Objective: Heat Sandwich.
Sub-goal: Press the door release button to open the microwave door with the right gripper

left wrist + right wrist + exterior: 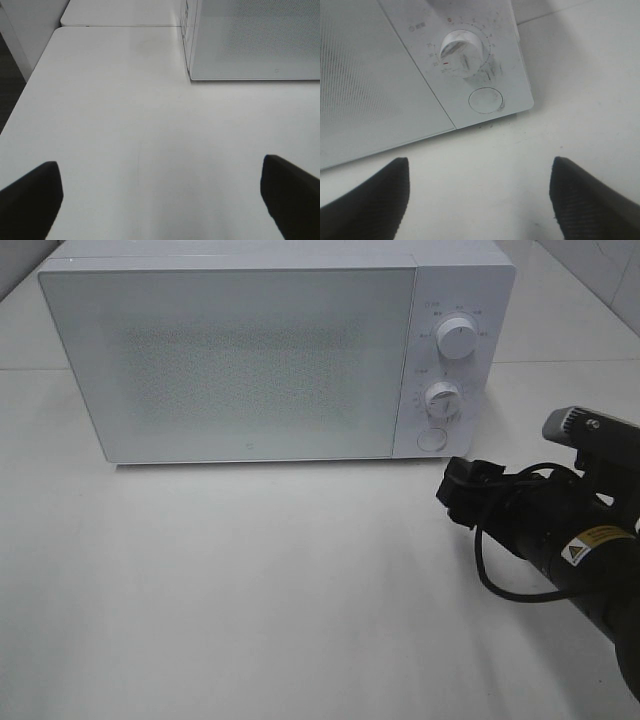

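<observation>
The sandwich is out of view. A white microwave (250,360) stands at the back of the table with its door shut, so its inside is hidden. My right arm (560,540) reaches in from the right, in front of the control panel. The right gripper (477,170) is open and empty, and faces the lower knob (462,52) and the round button (486,100). My left gripper (160,165) is open wide over the bare table (125,125), to the left of the microwave's front corner (192,75).
The panel carries an upper knob (457,337), a lower knob (441,398) and a round button (432,438). The white table (250,590) stretches in front of the microwave. Its left edge (30,85) drops off beside the left gripper. A second table surface (120,12) adjoins behind.
</observation>
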Motion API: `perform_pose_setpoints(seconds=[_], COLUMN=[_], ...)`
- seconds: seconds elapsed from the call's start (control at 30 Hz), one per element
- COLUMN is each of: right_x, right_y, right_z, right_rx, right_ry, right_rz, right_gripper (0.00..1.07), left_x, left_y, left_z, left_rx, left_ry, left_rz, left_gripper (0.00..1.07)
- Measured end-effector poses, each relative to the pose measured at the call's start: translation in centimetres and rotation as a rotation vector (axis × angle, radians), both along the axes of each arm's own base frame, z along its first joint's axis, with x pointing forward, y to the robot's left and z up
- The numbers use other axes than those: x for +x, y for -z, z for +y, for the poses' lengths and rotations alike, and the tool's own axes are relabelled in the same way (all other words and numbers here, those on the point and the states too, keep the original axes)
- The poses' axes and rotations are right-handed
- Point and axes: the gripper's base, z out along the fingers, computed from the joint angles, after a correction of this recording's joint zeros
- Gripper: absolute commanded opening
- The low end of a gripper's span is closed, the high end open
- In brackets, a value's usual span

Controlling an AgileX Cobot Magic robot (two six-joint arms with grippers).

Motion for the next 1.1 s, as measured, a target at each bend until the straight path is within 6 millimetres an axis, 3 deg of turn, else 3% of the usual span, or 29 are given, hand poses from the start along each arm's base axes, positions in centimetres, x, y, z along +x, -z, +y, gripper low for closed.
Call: perform_pose_setpoints(seconds=[0.07,0.23,0.37,0.63,0.8,0.83,0.87,0.9,0.97,1.03,1.1], right_x=[0.00,0.00,-0.01,-0.01,-0.02,-0.02,-0.02,-0.02,-0.02,-0.01,-0.01], right_y=[0.00,0.01,0.02,0.03,0.04,0.04,0.04,0.04,0.04,0.05,0.06], right_z=[0.00,0.00,0.00,0.00,0.00,0.00,0.00,0.00,0.00,-0.11,-0.13], right_rx=[0.184,0.365,0.679,0.959,1.032,1.034,1.036,1.036,1.036,1.055,1.063], right_ry=[0.072,0.143,0.266,0.377,0.406,0.407,0.408,0.408,0.409,0.428,0.433], right_rz=[0.020,0.040,0.074,0.106,0.115,0.115,0.115,0.115,0.115,0.111,0.111], right_gripper=[0.76,0.76,0.76,0.69,0.50,0.45,0.32,0.32,0.19,0.00,0.00], left_x=[0.00,0.00,0.00,0.00,0.00,0.00,0.00,0.00,0.00,0.00,0.00], left_y=[0.00,0.00,0.00,0.00,0.00,0.00,0.00,0.00,0.00,0.00,0.00], left_z=[0.00,0.00,0.00,0.00,0.00,0.00,0.00,0.00,0.00,0.00,0.00], left_rx=[0.000,0.000,0.000,0.000,0.000,0.000,0.000,0.000,0.000,0.000,0.000], left_ry=[0.000,0.000,0.000,0.000,0.000,0.000,0.000,0.000,0.000,0.000,0.000], left_rz=[0.000,0.000,0.000,0.000,0.000,0.000,0.000,0.000,0.000,0.000,0.000], left_gripper=[1.04,1.04,1.04,1.04,1.04,1.04,1.04,1.04,1.04,1.04,1.04])
